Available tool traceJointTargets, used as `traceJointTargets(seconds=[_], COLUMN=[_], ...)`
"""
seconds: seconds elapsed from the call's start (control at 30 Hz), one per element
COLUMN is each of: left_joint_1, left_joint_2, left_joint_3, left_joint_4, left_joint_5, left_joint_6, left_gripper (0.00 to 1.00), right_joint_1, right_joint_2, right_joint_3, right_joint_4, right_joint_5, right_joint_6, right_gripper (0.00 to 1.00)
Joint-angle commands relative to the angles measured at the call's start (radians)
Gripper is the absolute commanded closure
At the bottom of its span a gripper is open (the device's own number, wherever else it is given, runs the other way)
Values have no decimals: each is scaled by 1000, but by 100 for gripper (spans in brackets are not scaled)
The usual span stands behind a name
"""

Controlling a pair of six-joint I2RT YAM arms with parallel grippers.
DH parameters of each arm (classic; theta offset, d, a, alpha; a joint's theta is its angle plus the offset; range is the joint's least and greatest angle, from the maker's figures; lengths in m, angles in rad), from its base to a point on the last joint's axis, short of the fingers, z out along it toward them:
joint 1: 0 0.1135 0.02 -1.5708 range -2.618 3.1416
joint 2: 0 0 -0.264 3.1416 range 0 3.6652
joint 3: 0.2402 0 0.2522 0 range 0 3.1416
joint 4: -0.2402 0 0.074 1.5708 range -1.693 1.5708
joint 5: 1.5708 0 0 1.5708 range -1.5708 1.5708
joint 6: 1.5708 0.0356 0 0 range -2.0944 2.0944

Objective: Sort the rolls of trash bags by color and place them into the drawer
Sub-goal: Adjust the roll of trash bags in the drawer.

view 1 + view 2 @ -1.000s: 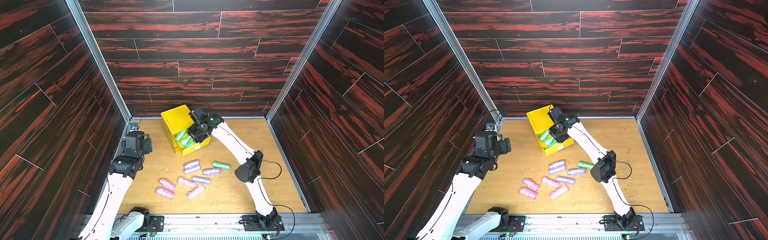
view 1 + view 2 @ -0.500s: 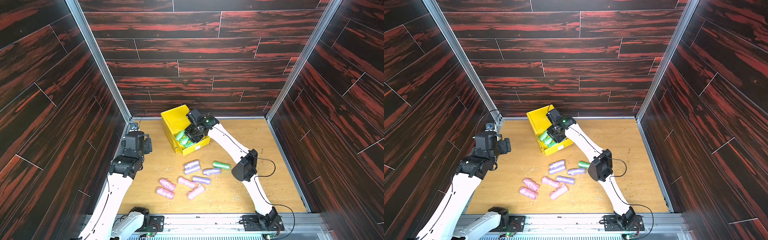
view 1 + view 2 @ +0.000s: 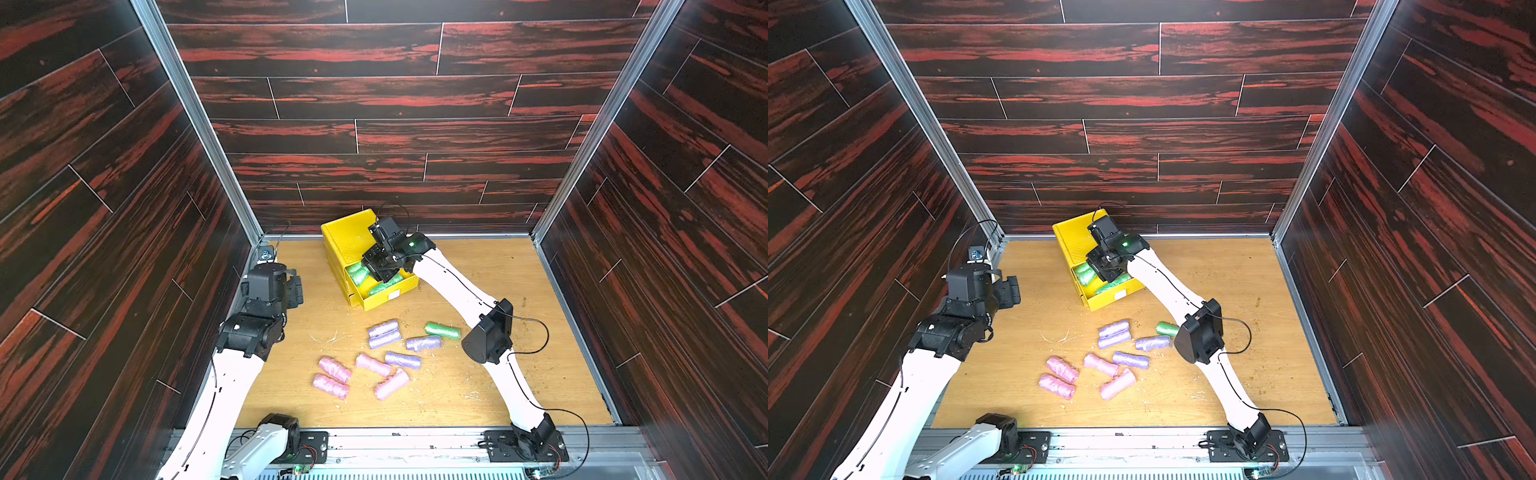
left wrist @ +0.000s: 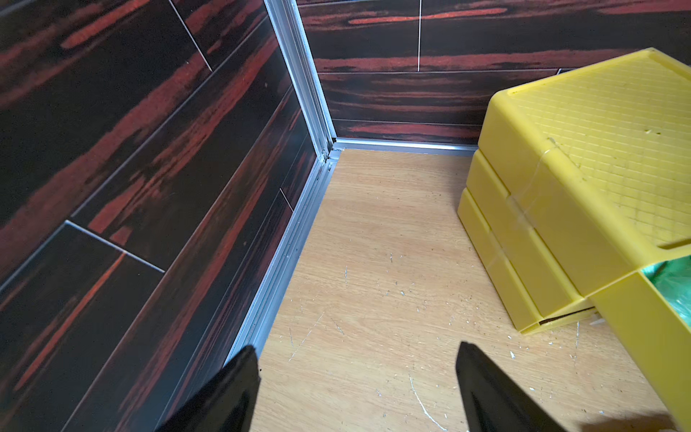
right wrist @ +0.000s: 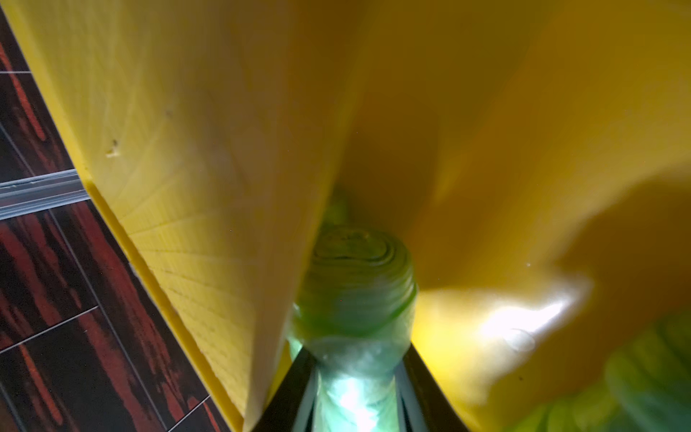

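Grips a green roll [image 5: 355, 284] in the right gripper [image 3: 379, 268], jaws drawn narrow around its wrapped end; reaches with it into the open drawer [image 3: 390, 296] of the yellow chest [image 3: 347, 241], hard against the chest's front; shows two more green rolls [image 3: 357, 274] lying in that drawer beside it; holds the left gripper [image 4: 356, 348] wide and empty over bare table [image 3: 478, 270] near the chest's side, touching nothing.

Looks roughly a quarter done; has green almost gathered, with a last green roll [image 3: 442, 330] lying out on the table near the right arm's elbow; leaves four purple rolls [image 3: 384, 328] and four pink rolls [image 3: 334, 370] loose in a cluster on the table, apart from the chest; calls, probably, for two further drawers to be pulled out.

Cannot tell whether the held roll touches the drawer floor yet; blurs to plain yellow across most of the right wrist view; hides part of the drawer under the gripper in both top views; gives no sight into the lower drawers [image 4: 504, 239], which appear shut.
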Motion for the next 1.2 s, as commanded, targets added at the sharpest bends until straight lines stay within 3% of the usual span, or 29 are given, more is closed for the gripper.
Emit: traceJointTargets(seconds=[0.0, 0.2, 0.83, 1.03, 1.17], left_joint_1=[7, 9, 9, 10, 10], left_joint_2=[-17, -19, -19, -13, -7], left_joint_3=[-12, -12, -14, -15, -12], left_joint_4=[8, 7, 9, 9, 8], left_joint_5=[7, 9, 6, 10, 19], left_joint_6=[-9, -8, -8, -11, -12], left_gripper=[14, 14, 14, 14, 14], right_joint_1=[5, 5, 8, 8, -13], right_joint_2=[19, 0, -222, -366, -541], right_joint_3=[18, 18, 16, -16, -213], right_joint_4=[53, 28, -58, -206, -236], right_joint_5=[-9, 8, 89, 246, 349], right_joint_6=[6, -6, -101, -193, -288], right_gripper=[59, 44, 47, 48, 46])
